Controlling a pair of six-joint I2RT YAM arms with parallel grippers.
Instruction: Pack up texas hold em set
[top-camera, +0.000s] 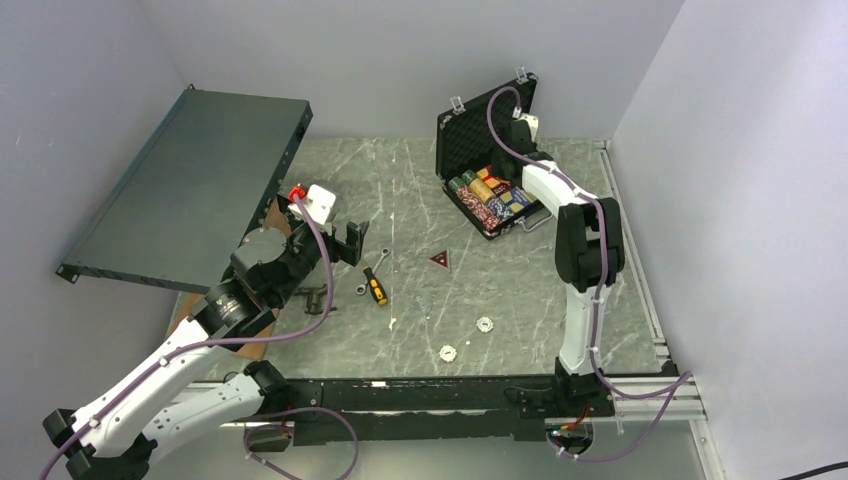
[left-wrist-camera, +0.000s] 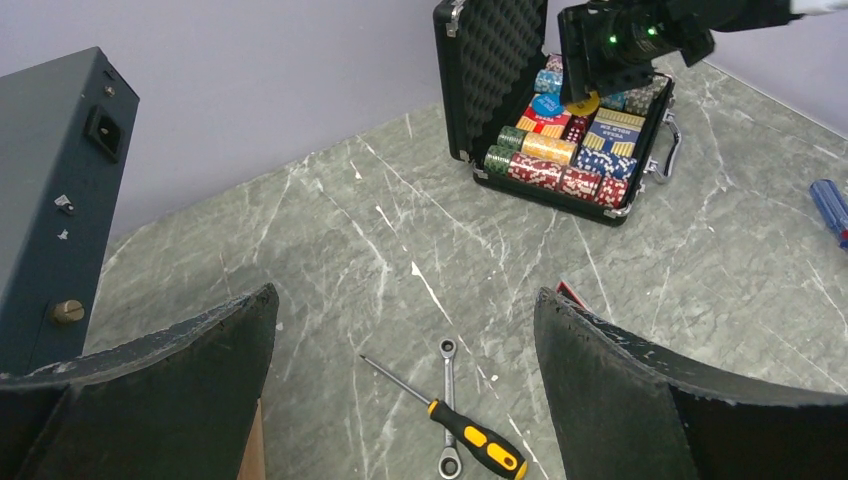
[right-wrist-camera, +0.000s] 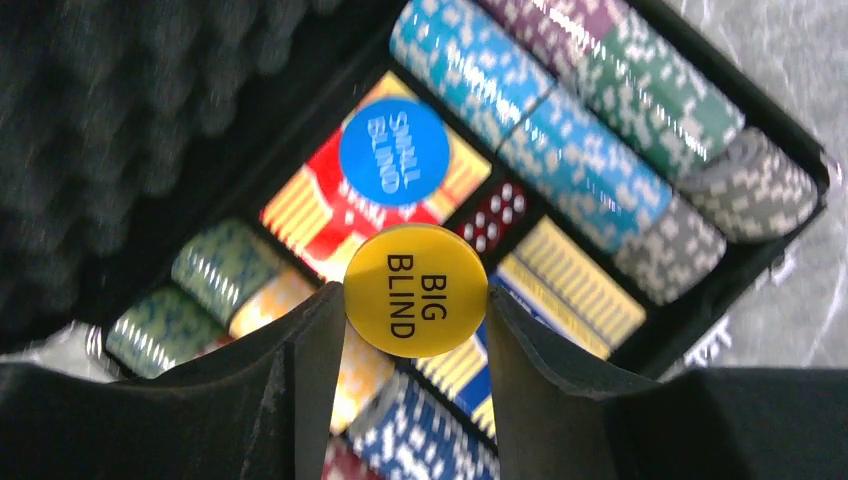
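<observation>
Pale walls box in a grey marbled counter. The right pincer pinches the yellow button over the open briefcase; the left pincer stands spread.

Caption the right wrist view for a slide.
Right gripper holds the yellow Big Blind button over the open case of poker chips.

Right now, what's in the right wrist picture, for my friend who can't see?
The right hand pinches a yellow Big Blind button above the open black case. Below lie a blue Small Blind button, card decks and rows of poker chips.
</observation>
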